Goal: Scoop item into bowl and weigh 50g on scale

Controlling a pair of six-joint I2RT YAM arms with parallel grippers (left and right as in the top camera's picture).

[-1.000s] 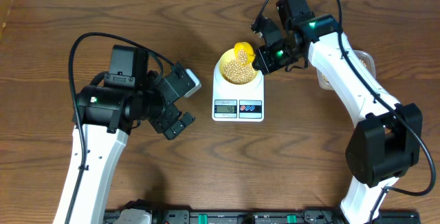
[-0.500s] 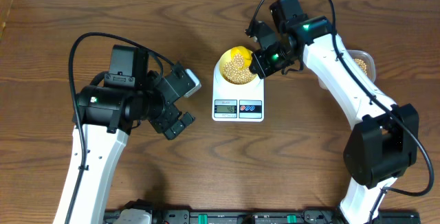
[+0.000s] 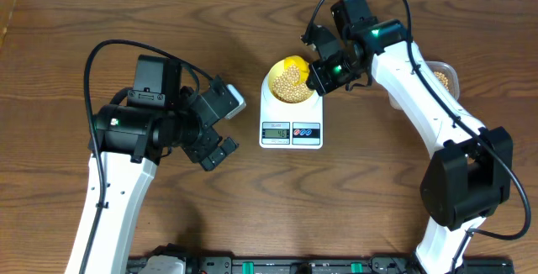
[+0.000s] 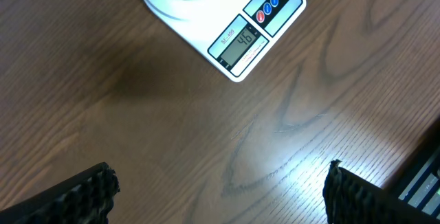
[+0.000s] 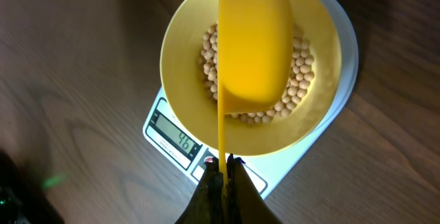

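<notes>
Wooden table bears a scale with a bowl of beans, over which the right gripper, clamped on a tipped scoop, seemingly tops up, the left gripper idle, fingers wide.

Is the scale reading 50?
No, the scale shows 46 on its display in the left wrist view.
</notes>
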